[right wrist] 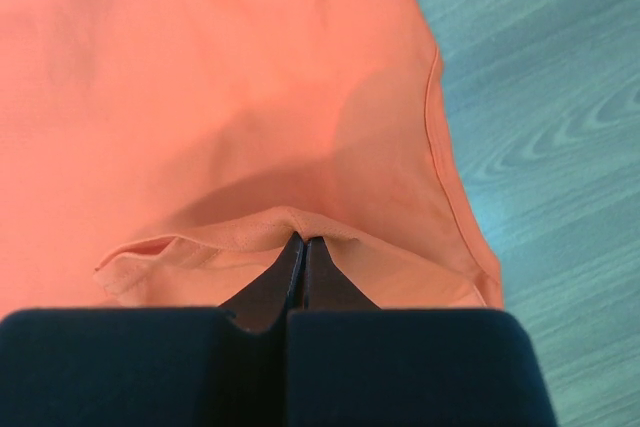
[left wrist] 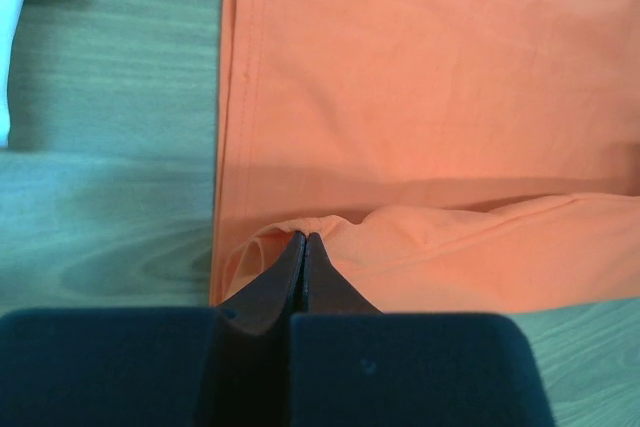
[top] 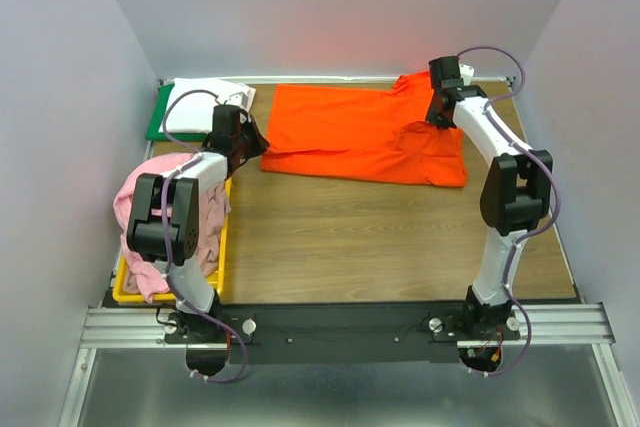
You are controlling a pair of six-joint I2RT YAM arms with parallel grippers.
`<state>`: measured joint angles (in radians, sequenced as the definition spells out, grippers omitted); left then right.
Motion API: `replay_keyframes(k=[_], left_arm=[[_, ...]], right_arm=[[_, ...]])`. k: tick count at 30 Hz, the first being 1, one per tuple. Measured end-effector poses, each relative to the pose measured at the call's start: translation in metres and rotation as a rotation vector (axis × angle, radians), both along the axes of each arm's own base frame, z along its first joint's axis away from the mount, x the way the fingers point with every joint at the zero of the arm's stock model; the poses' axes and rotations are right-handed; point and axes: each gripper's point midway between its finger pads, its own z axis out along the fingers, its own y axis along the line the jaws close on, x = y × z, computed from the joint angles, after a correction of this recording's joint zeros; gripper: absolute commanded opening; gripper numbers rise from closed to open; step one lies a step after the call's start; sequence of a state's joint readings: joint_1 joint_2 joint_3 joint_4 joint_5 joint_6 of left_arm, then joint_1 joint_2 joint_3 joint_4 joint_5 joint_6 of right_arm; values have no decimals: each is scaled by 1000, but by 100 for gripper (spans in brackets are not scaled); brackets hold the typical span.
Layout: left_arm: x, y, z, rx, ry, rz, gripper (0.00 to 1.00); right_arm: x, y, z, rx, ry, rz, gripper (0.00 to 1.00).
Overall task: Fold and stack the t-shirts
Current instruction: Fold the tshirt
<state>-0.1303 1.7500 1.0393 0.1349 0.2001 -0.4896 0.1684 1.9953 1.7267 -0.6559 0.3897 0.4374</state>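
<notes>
On the wooden table (top: 380, 237), our left gripper (left wrist: 304, 239) and right gripper (right wrist: 303, 240) pinch the bright orange cloth t-shirt (top: 360, 132); shallow bites may slip.

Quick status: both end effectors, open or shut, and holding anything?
Left end effector: closed, pinching an edge fold of the orange t-shirt.
Right end effector: closed, pinching another fold of the same shirt.

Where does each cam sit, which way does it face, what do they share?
Top external: above, behind the robot, looking down on wooden table; left arm and right arm show.
Left wrist: on left arm, facing down along shut left claw pinching bright orange cloth t-shirt.
Right wrist: same, right claw, shirt's other end.
Shared: all see that shirt.
</notes>
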Motion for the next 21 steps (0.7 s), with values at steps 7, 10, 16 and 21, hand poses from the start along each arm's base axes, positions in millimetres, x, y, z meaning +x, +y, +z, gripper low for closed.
replay_keyframes(k=[7, 10, 16, 21], left_arm=[[17, -2, -12, -22, 12, -22, 0], [22, -4, -19, -24, 22, -35, 0], [27, -4, -32, -21, 43, -39, 0], [33, -4, -26, -15, 28, -42, 62]], right_arm=[[20, -1, -3, -11, -13, 1, 0], [27, 0, -9, -17, -7, 6, 0], [36, 1, -27, -31, 22, 19, 1], [35, 0, -36, -44, 45, 31, 68]])
